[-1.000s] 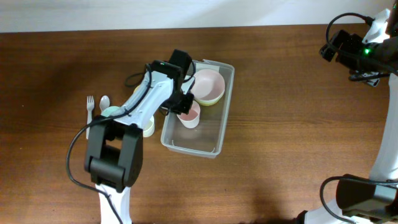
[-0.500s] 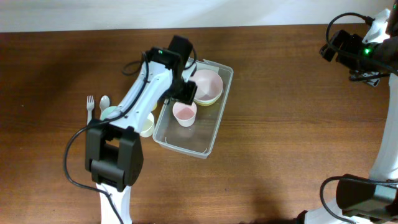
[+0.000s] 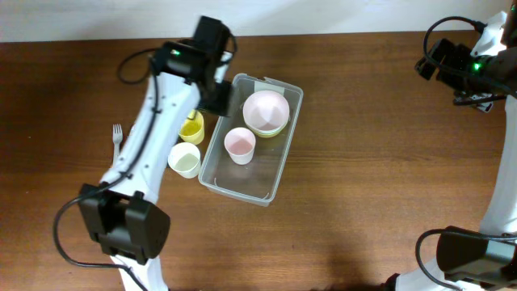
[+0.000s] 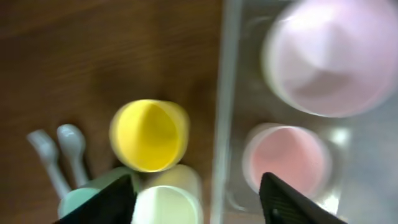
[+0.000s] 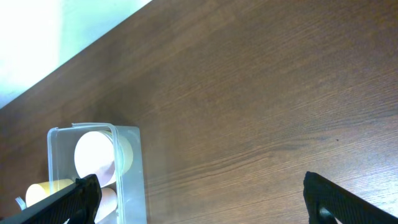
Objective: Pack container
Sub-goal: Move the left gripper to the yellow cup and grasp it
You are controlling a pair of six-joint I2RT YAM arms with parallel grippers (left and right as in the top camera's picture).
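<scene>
The clear container (image 3: 257, 179) lies mid-table, a little askew. Inside it stand a pink cup (image 3: 240, 145) and a pink bowl (image 3: 266, 110) nested in a pale green one. My left gripper (image 3: 216, 98) hovers open and empty over the container's left rim, beside a yellow cup (image 3: 191, 128). From the left wrist, its fingertips (image 4: 104, 202) straddle the container rim (image 4: 224, 112), with the yellow cup (image 4: 149, 134) to the left and the pink cup (image 4: 286, 158) to the right. My right gripper (image 5: 199, 202) is open over bare wood, far from the container (image 5: 127, 168).
A cream cup (image 3: 184, 159) stands left of the container. A mint cup (image 4: 78, 202) and pale cutlery (image 4: 59, 149) lie further left. A fork (image 3: 117, 137) rests near the left arm. The right arm (image 3: 464, 65) is at the far right corner.
My left gripper opened and left the pink cup standing in the container, then rose and pulled back up and to the left. The container slid a little. The right arm stayed still.
</scene>
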